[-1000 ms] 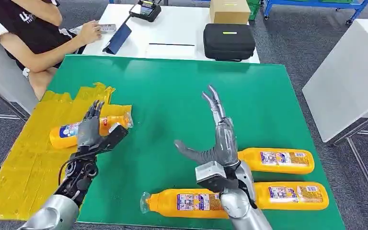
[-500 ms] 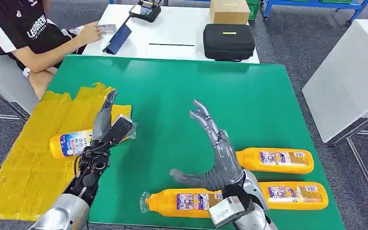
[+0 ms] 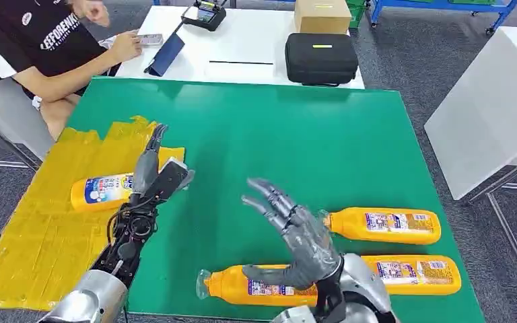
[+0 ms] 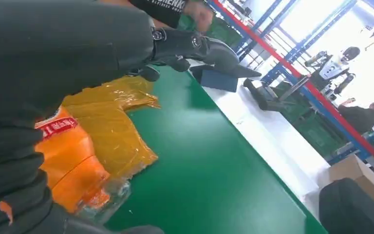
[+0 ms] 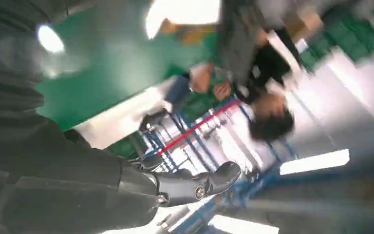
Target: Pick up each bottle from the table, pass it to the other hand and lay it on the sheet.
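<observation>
left hand [image 3: 149,176] apparently beside sheet's bottle [image 3: 102,191].

One bottle [image 3: 101,191] lay on the sheet [image 3: 33,235] at my left; three bottles [image 3: 385,226] lay on the bench [image 3: 276,134] at my right, near its front edge.

The yellow sheet [image 3: 33,222] at the left of the frame is looking like crinkled, glossy plastic film. The orange bottles [image 3: 390,226] are showing smooth, shiny plastic with printed labels. The green surface [image 3: 276,141] is appearing somewhat glossy and smooth.
</observation>
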Controlling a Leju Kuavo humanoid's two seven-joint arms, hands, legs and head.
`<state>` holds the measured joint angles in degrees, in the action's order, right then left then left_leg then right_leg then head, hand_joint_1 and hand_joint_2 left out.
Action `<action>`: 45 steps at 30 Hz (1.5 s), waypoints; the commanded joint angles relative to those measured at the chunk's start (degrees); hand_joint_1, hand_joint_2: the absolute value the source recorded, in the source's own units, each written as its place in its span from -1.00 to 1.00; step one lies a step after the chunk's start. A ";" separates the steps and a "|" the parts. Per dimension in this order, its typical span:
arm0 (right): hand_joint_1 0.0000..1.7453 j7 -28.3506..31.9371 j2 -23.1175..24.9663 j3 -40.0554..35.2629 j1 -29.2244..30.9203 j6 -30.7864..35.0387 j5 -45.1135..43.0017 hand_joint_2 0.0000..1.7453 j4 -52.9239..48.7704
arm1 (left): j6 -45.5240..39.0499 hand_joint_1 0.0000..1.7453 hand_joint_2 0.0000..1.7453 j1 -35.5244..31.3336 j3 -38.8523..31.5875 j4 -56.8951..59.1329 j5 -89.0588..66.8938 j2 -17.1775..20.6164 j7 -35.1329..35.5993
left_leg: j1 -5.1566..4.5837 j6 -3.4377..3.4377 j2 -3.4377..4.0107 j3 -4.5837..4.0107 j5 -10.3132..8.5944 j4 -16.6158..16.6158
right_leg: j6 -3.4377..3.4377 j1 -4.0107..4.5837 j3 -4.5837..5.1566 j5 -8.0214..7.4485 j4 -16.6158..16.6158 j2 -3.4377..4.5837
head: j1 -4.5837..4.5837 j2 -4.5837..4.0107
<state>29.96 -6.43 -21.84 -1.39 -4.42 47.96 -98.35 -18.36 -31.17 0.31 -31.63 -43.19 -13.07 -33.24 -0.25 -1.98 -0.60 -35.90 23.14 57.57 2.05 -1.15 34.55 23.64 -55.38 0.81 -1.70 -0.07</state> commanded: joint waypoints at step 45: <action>-1.00 -27.56 -9.63 -14.67 -8.21 -3.59 20.85 1.00 11.40 | 4.39 -1.00 1.00 -5.23 0.42 6.80 2.52 -1.51 0.92 | 0.03 0.12 -0.15 0.11 0.10 0.02 | -0.06 0.04 -0.13 0.14 0.02 -0.24 | 0.00 0.00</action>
<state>6.46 -16.35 -37.20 -5.55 -8.26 67.65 -84.72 -14.95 -32.83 0.26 -29.09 -40.28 -13.81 -33.14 -0.27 -1.97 -0.61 -35.89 23.17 57.57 2.07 -1.16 34.59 23.68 -55.36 0.80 -1.70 -0.07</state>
